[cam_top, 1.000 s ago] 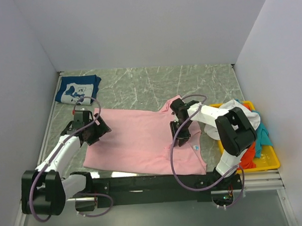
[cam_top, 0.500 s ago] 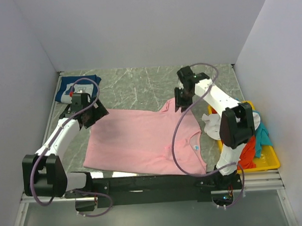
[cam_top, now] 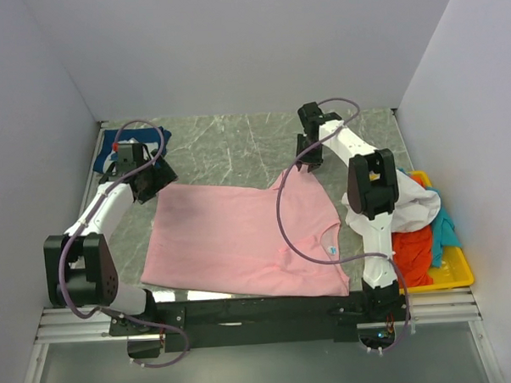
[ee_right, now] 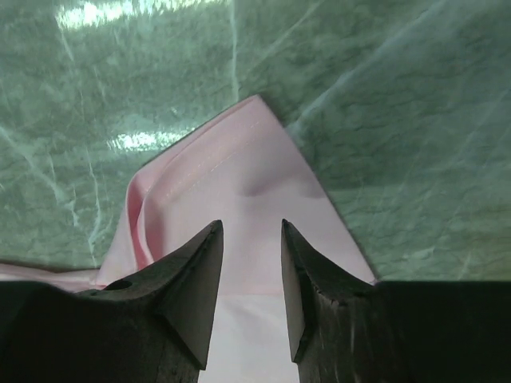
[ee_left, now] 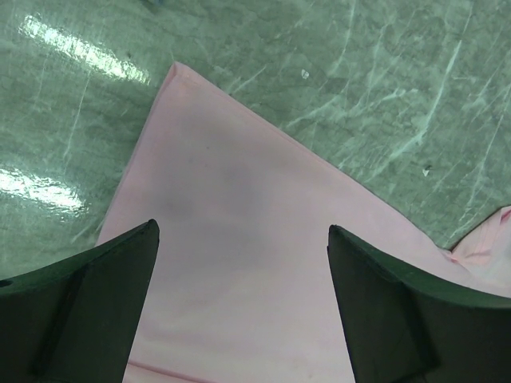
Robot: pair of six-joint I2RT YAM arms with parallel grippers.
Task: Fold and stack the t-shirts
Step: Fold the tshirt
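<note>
**Weak pinch and lopsided lift risked on the pink tee**

Found the light-pink t-shirt [cam_top: 241,239] spread flat on the green marbled table [cam_top: 236,146], collar toward the near right. Found the navy t-shirt [cam_top: 109,145] at the far left, and a heap of white, orange-red and teal t-shirts [cam_top: 415,248] in the yellow tray [cam_top: 458,274] at the right.

Noted the left gripper [ee_left: 242,231] above the pink shirt's far-left corner, jaws wide apart and empty. Noted the right gripper [ee_right: 251,227] over the tip of the far sleeve, jaws only partly apart, nothing caught between them.

Judged that narrow gap the weak point: could shove the sleeve tip along instead of catching it, or take only one ply of the tuck beside it. Feared a skewed fold from uneven grips. Feared snagging the navy t-shirt too, just beside the left gripper.
</note>
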